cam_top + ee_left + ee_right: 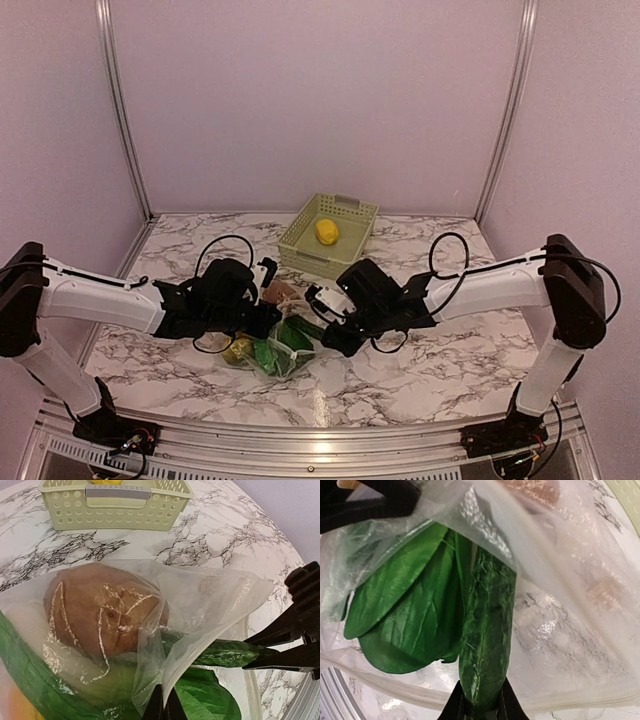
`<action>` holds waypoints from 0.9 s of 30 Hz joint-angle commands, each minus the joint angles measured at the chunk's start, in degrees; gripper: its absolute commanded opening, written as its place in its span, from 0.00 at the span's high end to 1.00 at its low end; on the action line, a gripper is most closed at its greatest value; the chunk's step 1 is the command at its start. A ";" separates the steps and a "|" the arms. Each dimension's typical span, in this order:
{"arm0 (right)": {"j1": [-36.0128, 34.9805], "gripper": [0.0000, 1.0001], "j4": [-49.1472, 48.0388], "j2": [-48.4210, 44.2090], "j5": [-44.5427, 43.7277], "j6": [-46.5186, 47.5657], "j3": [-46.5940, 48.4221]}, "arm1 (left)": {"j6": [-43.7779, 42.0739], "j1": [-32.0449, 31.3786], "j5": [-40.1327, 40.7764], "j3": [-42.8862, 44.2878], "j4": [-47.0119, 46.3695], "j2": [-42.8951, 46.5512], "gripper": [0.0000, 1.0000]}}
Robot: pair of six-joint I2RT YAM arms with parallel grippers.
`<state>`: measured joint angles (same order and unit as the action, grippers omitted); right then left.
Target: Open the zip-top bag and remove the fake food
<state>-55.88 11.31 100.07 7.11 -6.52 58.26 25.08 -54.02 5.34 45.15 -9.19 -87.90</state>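
Observation:
The clear zip-top bag (272, 352) lies crumpled on the marble between both arms, its mouth facing right. My left gripper (165, 706) is shut on the upper plastic edge of the bag (215, 600), holding it lifted. My right gripper (482, 707) is shut on the end of a long green cucumber (487, 635) that sticks out of the bag's mouth. Inside the bag sit a brown piece (100, 610), green leaves (405, 615) and a yellow-orange fruit (240, 348). A yellow lemon (327, 231) lies in the basket.
The pale green slotted basket (300, 243) stands just behind the bag, its handled wall (115, 510) close in the left wrist view. The right gripper's black fingers (285, 630) reach in from the right. Walls close off the table's back and sides.

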 commanded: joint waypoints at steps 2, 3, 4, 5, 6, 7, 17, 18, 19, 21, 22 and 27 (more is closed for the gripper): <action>-0.98 1.00 8.78 -5.88 -3.21 1.21 5.70 | -0.23 -0.15 1.75 0.80 0.13 -1.20 1.00; -0.99 1.00 10.38 -6.52 -3.91 1.25 5.72 | -0.21 -0.14 2.16 0.81 0.20 -1.21 1.00; -0.94 1.00 12.06 -7.16 -4.74 1.25 5.72 | -0.13 -0.18 2.54 0.92 0.32 -1.23 1.00; -0.98 1.00 13.58 -7.89 -5.48 1.26 5.46 | -0.04 -0.16 3.02 0.97 0.59 -1.31 1.00; -0.95 1.00 14.89 -8.65 -5.99 1.18 5.01 | -0.03 -0.18 3.41 1.12 0.72 -1.43 1.00; -0.94 1.00 16.09 -9.52 -6.30 1.05 4.37 | 0.03 -0.18 3.78 1.17 0.89 -1.52 1.00; -2.21 1.00 22.67 -20.30 -0.07 -1.03 -4.30 | 1.82 0.14 5.36 2.57 1.24 -3.85 1.00; -2.48 1.00 22.80 -21.74 1.16 -1.07 -5.00 | 1.89 0.16 5.30 2.69 1.26 -4.11 1.00; -2.77 1.00 23.09 -23.33 2.32 -1.28 -5.67 | 2.09 0.22 5.48 2.94 1.43 -4.32 1.00; -3.19 1.00 23.88 -26.62 4.73 -1.76 -6.31 | 2.29 0.34 6.00 3.28 1.82 -4.56 1.00; -3.44 1.00 24.04 -28.21 6.11 -1.76 -6.56 | 2.52 0.44 6.33 3.30 1.93 -4.56 1.00; -3.48 1.00 27.91 -34.03 8.88 -1.66 -7.21 | 3.22 1.49 5.87 3.16 1.34 -4.60 1.00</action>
<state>-58.89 35.75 69.78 11.77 -7.73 51.27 27.42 -53.49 10.41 47.16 -8.95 -91.55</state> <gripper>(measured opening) 0.131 0.006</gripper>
